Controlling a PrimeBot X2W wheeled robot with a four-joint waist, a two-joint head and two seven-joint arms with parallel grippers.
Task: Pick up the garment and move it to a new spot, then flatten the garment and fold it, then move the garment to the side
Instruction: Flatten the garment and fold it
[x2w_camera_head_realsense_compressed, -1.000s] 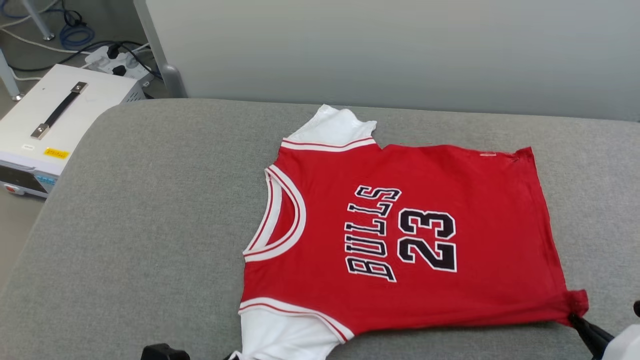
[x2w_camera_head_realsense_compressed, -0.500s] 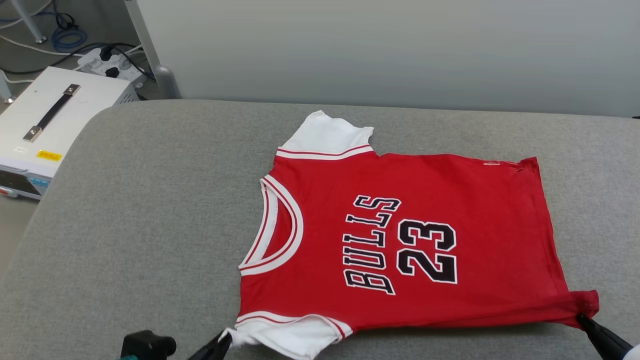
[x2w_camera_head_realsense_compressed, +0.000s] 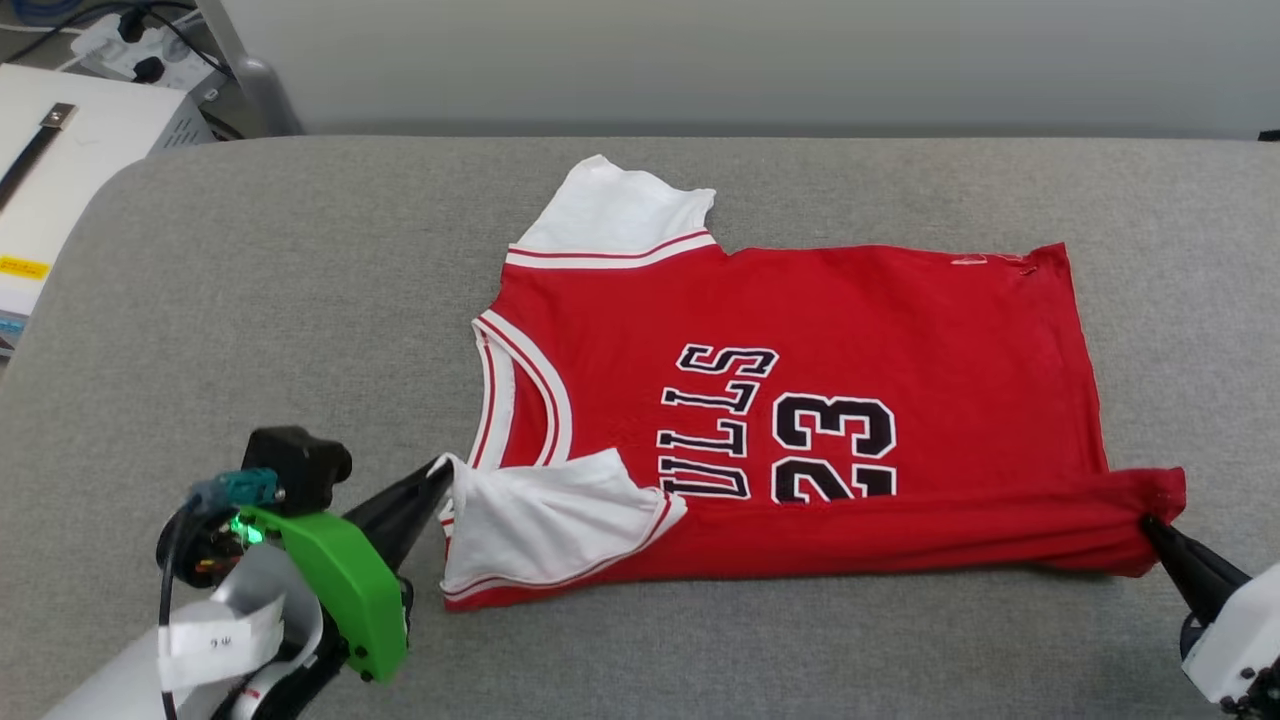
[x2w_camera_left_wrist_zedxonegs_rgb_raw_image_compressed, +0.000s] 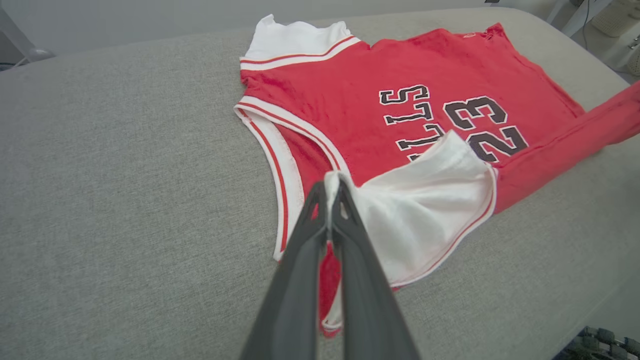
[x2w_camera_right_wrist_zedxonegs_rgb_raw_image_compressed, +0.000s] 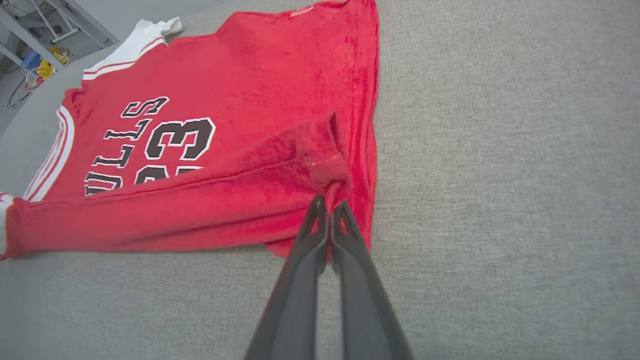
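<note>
Head view, garment: the garment lies printed side up on the grey padded surface, collar toward the robot's left and hem toward its right
Head view, fold: the near long edge is turned over onto the red body and covers the lower part of the black lettering and of the 23
Head view, sleeves: the far sleeve lies flat and white at the back; the near sleeve is flipped onto the red front just beside the collar
Head view, left gripper: the left gripper, at the lower left, has its dark fingers pressed together on the edge of the near sleeve
Head view, right gripper: the right gripper, at the lower right, is pinched on the bunched hem corner
Head view, surroundings: a white box stands off the surface at the upper left
Left wrist view, left gripper: both fingers meet on a small fold of white sleeve cloth, no gap between them; the sleeve fans out to the right over the lettering
Right wrist view, right gripper: the fingers are clamped on the red hem corner, raised into a ridge, and the turned-over edge runs off to the left
</note>
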